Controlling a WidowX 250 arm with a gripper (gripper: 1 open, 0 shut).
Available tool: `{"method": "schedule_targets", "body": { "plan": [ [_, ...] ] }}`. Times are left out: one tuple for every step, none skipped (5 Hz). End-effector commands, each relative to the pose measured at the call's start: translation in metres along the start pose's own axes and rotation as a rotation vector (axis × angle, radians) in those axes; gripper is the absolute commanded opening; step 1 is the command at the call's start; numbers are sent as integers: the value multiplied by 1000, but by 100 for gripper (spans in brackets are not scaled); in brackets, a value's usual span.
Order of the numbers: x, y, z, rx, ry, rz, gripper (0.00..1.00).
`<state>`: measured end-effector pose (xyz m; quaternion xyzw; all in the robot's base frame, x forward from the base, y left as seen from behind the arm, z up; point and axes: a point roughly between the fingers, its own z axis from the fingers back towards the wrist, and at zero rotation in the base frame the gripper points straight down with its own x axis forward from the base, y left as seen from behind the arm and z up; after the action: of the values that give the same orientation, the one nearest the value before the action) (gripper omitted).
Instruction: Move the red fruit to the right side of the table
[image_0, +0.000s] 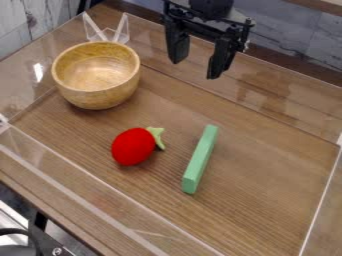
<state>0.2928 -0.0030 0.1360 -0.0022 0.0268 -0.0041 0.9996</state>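
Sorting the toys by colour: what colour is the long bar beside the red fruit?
Light green. The bar shows clearly in the camera view, lying right of the red fruit.

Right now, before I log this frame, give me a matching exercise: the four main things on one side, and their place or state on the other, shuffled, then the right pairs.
Things:
1. wooden bowl
2. red fruit
3. green bar
4. gripper

Places or states:
A. lying on the table just right of the red fruit, set slightly aslant
B. above the far middle of the table, open, holding nothing
C. at the far left, upright and empty
D. near the middle of the table, leafy top turned towards the green bar

Pairs: 1-C, 2-D, 3-A, 4-B
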Motion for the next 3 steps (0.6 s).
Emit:
{"method": "schedule_targets", "body": {
  "plan": [
    [-7,5,-11,-2,18,-56,100],
    [-32,7,-19,0,28,-74,100],
    [-47,27,-19,0,18,-99,100]
  ]
}}
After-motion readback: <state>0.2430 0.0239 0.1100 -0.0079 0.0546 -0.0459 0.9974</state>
